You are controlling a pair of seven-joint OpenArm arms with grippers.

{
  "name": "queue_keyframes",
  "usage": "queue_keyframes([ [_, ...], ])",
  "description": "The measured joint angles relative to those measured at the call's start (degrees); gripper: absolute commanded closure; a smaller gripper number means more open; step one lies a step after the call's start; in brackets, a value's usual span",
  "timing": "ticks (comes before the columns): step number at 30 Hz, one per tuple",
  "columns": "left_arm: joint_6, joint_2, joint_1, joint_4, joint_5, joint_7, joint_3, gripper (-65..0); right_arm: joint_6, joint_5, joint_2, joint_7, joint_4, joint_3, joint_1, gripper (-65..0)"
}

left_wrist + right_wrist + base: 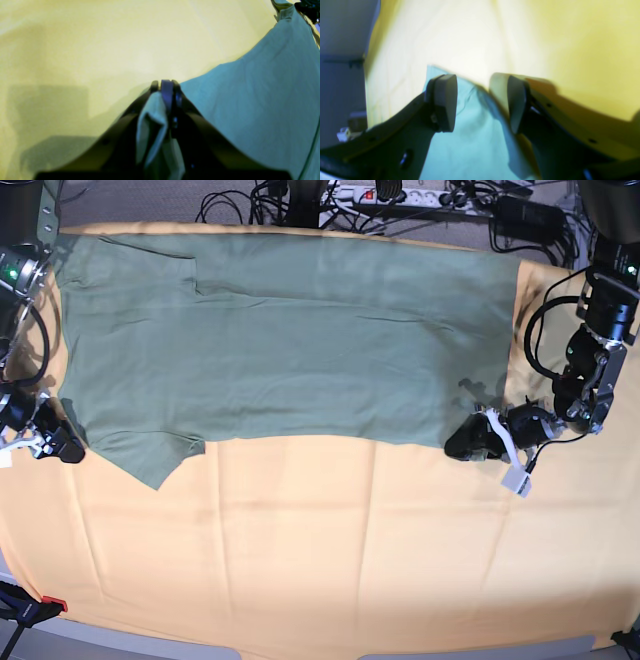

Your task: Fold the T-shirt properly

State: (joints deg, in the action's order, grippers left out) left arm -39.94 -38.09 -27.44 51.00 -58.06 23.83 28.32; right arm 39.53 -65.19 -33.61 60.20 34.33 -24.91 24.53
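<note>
Across the whole table lies the pale orange-yellow cloth (pixel 330 550), bare over its near half. On its far half the T-shirt (pixel 290 350) is spread flat, long side running left to right, plain grey-green, a sleeve corner jutting toward the near left edge. Cables and a power strip (pixel 400 194) sit beyond the far edge of the table. My left gripper (pixel 467 443) is low at the shirt's near right corner; from its wrist camera my fingers (pixel 167 88) are pressed together with a bunch of the green fabric pinched between them, the rest of the shirt stretching away to the right. My right gripper (pixel 70 448) sits at the shirt's left edge, near the sleeve; its wrist view shows the two pads (pixel 445 100) standing apart, green cloth visible in the gap and below, nothing clamped.
</note>
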Motion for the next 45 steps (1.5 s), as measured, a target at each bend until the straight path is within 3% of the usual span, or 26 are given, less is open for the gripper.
queue_keyframes([
  [10, 0.0, 0.0, 0.0, 0.0, 0.0, 0.0, 0.0, 0.0, 0.4, -0.7, 3.3, 1.0, 0.0, 0.0, -0.1, -34.1],
  [14, 0.0, 0.0, 0.0, 0.0, -0.1, 0.0, 0.0, 0.0, 0.5, -0.4, 3.3, 4.6, 0.1, 0.3, -0.1, -29.5],
  [18, 0.0, 0.0, 0.2, 0.0, -0.1, -0.7, 0.0, 0.0, 0.6, -2.1, 3.1, 4.3, 0.1, 5.9, 0.1, -28.2],
  [20, 0.0, 0.0, 0.2, 0.0, 0.0, -0.7, 0.0, 0.0, 0.6, -2.3, 3.0, 3.7, 0.3, 9.3, 0.6, -19.9],
  [23, 0.0, 0.0, 0.2, 0.0, 0.0, -0.9, 0.0, 0.0, 0.6, 0.4, 2.9, -1.0, 0.5, 12.4, 0.5, 0.0],
  [28, 0.0, 0.0, 0.2, 0.0, 0.0, -0.9, 0.0, 0.0, 1.6, 9.9, 3.4, -11.8, 0.5, 12.6, 0.7, 0.0],
  [34, 0.3, 0.0, -0.4, -0.1, 2.9, -4.8, 0.2, 0.0, 1.4, 16.9, 3.3, -12.2, 0.4, 12.8, 4.0, 0.0],
  [42, 4.0, 1.8, -6.3, -0.3, 10.5, -8.7, 0.2, 0.0, 0.2, 20.7, 3.3, -11.4, 0.0, 12.9, 9.9, 0.0],
  [45, 5.5, 2.3, -8.3, -0.3, 14.9, -10.6, 0.3, 0.0, 0.4, 25.2, 3.3, -14.3, -0.1, 12.9, 12.8, 0.0],
])
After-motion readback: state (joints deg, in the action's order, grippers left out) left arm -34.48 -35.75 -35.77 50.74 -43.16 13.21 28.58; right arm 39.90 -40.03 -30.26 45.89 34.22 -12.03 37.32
